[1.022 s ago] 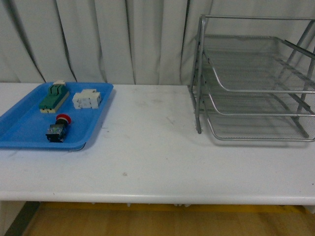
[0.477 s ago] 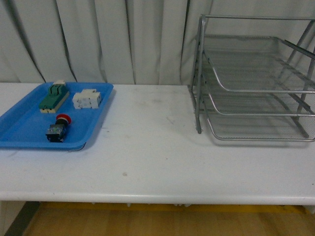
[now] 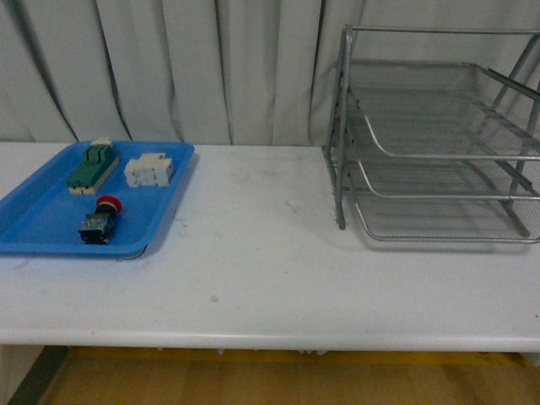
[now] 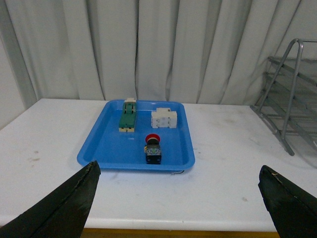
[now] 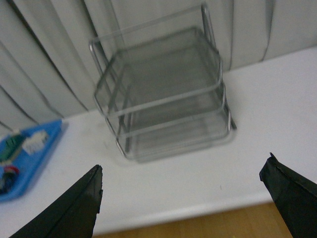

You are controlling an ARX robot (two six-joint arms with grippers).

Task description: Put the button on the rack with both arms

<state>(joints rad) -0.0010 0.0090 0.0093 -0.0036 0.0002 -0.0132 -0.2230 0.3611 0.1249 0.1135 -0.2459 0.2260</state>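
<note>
Nothing in the front view has moved over the last second: the button lies in the same spot in the blue tray, and the rack stands as it did, all three tiers bare. Neither arm shows in that view, then or now.

The left claw is open, its two dark fingers spread wide with nothing between them. The button lies straight ahead of it, well beyond the fingertips and roughly in line with the gap between them. It rests on its side on the tray floor, with its red cap pointing away from the claw. Further out from the claw, past the button, lie a green switch and a white block, side by side and apart from the button. The rack shows off to one side of this claw, well apart from the tray.

The right claw is open too, fingers wide and holding nothing. The rack stands ahead of it on the white table, between the fingers' line of sight and clear of both tips. The picture is blurred. The tray sits far off toward the claw's left-arm side, and its contents are too smeared to make out.
</note>
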